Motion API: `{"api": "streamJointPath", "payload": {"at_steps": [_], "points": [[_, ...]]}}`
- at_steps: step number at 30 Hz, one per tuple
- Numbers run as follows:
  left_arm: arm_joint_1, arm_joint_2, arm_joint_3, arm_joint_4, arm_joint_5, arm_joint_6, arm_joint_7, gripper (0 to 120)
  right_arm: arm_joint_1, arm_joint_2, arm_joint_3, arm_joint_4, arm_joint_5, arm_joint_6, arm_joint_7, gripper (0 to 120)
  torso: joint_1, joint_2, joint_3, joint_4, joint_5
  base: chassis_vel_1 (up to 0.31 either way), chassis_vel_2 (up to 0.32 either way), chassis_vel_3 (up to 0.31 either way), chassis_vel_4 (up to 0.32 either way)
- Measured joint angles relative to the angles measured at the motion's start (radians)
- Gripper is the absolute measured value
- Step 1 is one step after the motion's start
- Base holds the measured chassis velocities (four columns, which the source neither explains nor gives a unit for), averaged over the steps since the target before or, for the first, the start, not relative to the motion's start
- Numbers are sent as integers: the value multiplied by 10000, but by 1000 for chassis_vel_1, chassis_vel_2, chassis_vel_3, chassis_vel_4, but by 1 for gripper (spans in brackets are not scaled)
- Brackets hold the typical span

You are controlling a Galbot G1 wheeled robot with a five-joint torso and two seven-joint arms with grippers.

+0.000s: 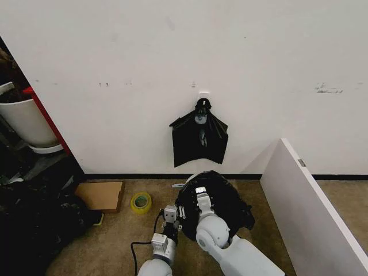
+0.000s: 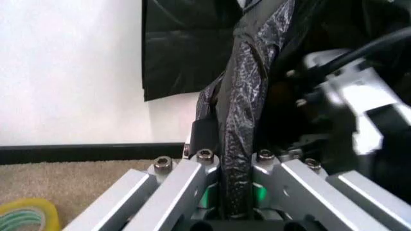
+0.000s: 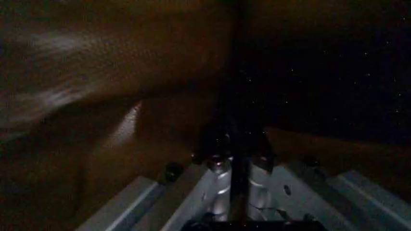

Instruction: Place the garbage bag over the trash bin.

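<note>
On tan carpet by a white wall [image 1: 172, 57], both grippers' jaws pinch the garbage bag [image 1: 227, 201] draping the trash bin.

Ahead of you the garbage bag [image 1: 221, 201] sits on the floor near the far wall, the bunch of bags [image 1: 199, 140] hanging above it, the tape roll [image 1: 141, 202] and cardboard [image 1: 102, 195] to its left, a board [image 1: 310, 213] to its right.

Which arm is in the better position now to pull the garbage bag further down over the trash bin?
Probably the left. The left gripper is shut on a fold of the garbage bag outside the trash bin, free to draw downward. The right gripper also pinches film, but in a dark enclosed space, seemingly inside the bag.
</note>
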Motion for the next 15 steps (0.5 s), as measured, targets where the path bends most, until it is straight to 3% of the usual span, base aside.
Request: {"api": "streamJointPath", "payload": {"at_steps": [10,15], "points": [[41,360,118,-197,-53,-2,76,0,302,255,-63,-494,274,-118,133,0,0,0,0,2,-14,0,0,0,0],[84,629,-28,-361,-61,-17,116,0,611,708,-41,-987,309,-120,134,0,0,0,0,2,1,0,0,0,0]]}}
